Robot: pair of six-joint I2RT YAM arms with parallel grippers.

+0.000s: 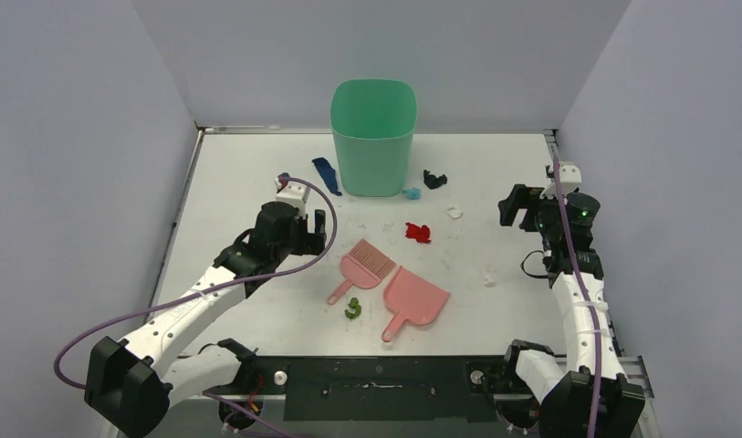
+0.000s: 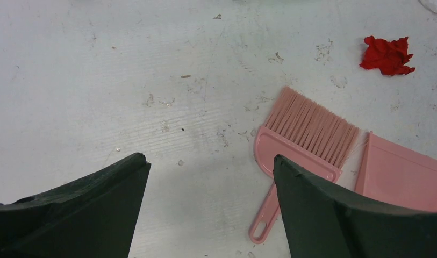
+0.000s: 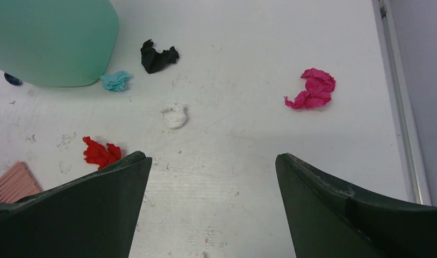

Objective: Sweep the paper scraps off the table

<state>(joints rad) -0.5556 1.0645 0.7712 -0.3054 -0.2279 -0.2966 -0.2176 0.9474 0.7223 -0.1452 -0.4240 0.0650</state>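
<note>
Paper scraps lie scattered on the white table (image 1: 239, 173): dark blue (image 1: 327, 175), black (image 1: 434, 179), light blue (image 1: 411, 193), white (image 1: 454, 212), red (image 1: 418, 233) and green (image 1: 353, 308). A magenta scrap (image 3: 313, 88) shows only in the right wrist view. The pink brush (image 1: 362, 267) and pink dustpan (image 1: 412, 298) lie side by side mid-table. My left gripper (image 1: 318, 230) is open and empty, hovering left of the brush (image 2: 302, 140). My right gripper (image 1: 513, 204) is open and empty above bare table, right of the white scrap (image 3: 174, 115) and red scrap (image 3: 100, 152).
A tall green bin (image 1: 373, 137) stands at the back centre, with the dark blue, light blue and black scraps close to its base. A tiny white bit (image 1: 489, 278) lies right of the dustpan. Metal rails edge the table, with grey walls around.
</note>
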